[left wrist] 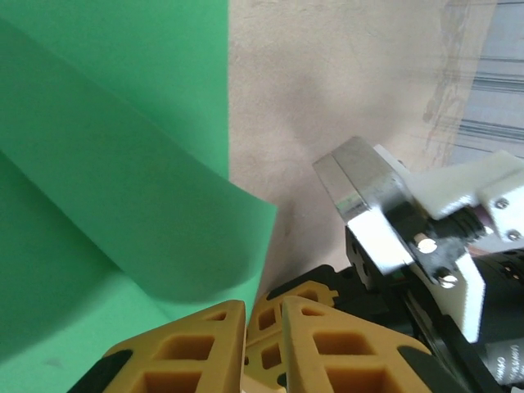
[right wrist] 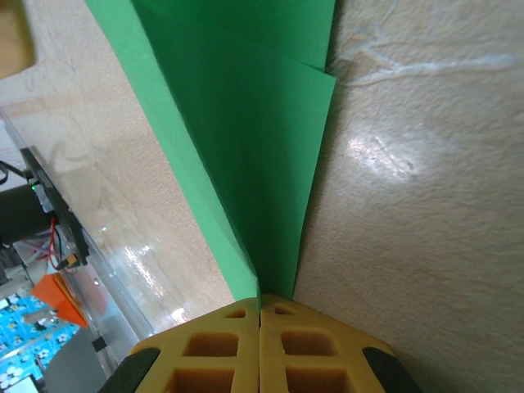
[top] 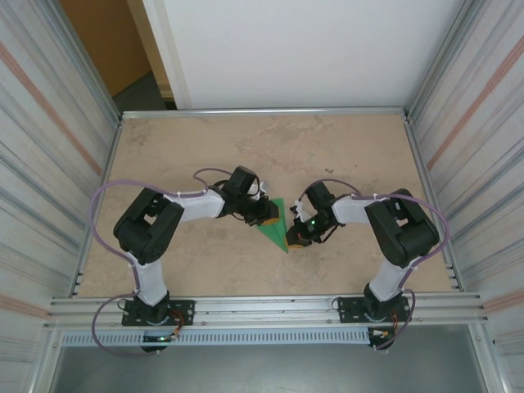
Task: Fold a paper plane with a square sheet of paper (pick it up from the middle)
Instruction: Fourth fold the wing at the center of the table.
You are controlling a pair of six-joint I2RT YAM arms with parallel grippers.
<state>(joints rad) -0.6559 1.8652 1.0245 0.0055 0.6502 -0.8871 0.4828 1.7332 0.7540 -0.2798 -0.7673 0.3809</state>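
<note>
The square sheet of paper [top: 275,226] is already a creased green triangle, so the work looks to be midway through the folds, with no dart shape yet. The right hand [right wrist: 260,304] is the anchor. Its yellow fingers are pressed together on a raised fold of the sheet, which runs straight into the seam between them. From there the paper fans out away from the right hand, over the bench [top: 352,155].

The left hand [top: 268,216] sits just across the sheet from the right hand, close to it. Seen from its own wrist, its fingers stand nearly together with a thin gap. I cannot tell whether an edge of the paper is caught between them or merely lies beside them. A loose flap [left wrist: 188,237] curls up off the lower layer on the side next to the right hand.

The next move probably calls for bringing that flap over to the centre line and flattening it. The pinch at the right hand would have to stay firm meanwhile, because thin paper slides and buckles easily.
</note>
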